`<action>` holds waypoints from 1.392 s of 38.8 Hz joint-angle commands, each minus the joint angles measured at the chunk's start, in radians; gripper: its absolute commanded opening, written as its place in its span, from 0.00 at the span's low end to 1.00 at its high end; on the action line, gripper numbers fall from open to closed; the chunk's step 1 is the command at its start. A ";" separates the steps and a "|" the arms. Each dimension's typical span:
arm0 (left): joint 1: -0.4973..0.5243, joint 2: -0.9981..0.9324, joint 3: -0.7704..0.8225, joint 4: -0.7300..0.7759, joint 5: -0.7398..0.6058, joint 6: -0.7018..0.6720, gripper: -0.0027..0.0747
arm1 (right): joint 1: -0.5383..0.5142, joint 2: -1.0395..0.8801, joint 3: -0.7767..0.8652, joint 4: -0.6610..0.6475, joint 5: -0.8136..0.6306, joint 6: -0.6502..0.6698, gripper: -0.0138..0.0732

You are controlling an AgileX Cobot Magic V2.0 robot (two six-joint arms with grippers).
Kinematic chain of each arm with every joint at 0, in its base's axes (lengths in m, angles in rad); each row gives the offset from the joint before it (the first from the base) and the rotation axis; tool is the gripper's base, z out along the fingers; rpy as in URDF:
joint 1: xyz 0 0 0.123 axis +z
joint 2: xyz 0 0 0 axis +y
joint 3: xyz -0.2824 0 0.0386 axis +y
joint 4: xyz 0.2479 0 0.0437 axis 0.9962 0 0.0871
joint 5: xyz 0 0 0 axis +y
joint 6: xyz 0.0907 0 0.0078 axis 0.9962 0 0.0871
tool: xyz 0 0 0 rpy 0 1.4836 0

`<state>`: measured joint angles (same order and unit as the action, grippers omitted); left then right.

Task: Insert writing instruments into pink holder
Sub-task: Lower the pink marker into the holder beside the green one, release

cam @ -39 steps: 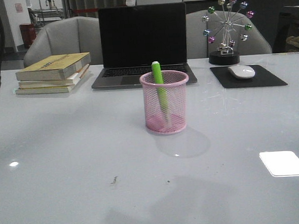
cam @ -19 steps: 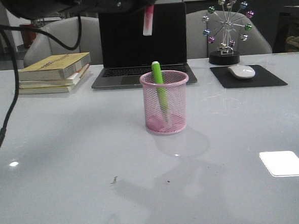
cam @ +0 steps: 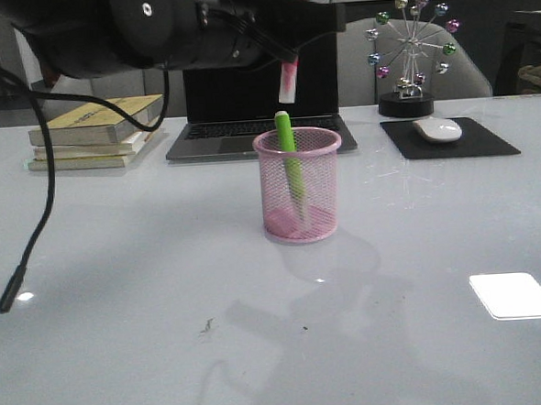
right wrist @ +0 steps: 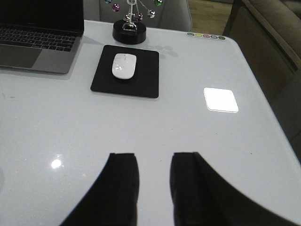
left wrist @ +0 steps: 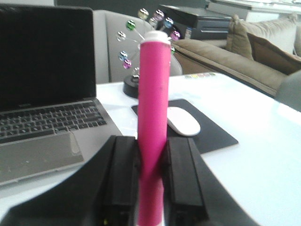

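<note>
Left end effector (left wrist: pixel 151 188): clamping pink marker (cam: pixel 289 80), long axis near vertical, tip hanging just above pink holder (cam: pixel 299 186) rim, slightly behind centre. Holder: standing mid-counter (cam: pixel 120 294), nearer far edge, green marker (cam: pixel 290 155) leaning inside. Right end effector (right wrist: pixel 154 188): fingers parted, gripping nothing, well apart. Left arm nearer; coming move judged straight descent.

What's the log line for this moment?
left gripper: shut on pink pen, above cup | right gripper: open, empty | green pen: in cup | pink pen: not yet inserted
</note>
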<state>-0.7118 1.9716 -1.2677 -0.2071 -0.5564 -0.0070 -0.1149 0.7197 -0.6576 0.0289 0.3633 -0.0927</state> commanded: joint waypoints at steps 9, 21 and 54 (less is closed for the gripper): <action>-0.046 0.001 -0.014 0.037 -0.165 -0.062 0.17 | -0.005 -0.007 -0.029 -0.008 -0.078 -0.003 0.53; -0.046 0.000 0.065 0.037 -0.210 -0.062 0.17 | -0.005 -0.007 -0.029 -0.008 -0.078 -0.003 0.53; -0.039 -0.031 0.117 0.103 -0.219 -0.054 0.40 | -0.005 -0.007 -0.029 -0.008 -0.078 -0.003 0.53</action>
<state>-0.7501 2.0246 -1.1301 -0.1166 -0.7026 -0.0618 -0.1149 0.7197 -0.6576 0.0289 0.3633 -0.0927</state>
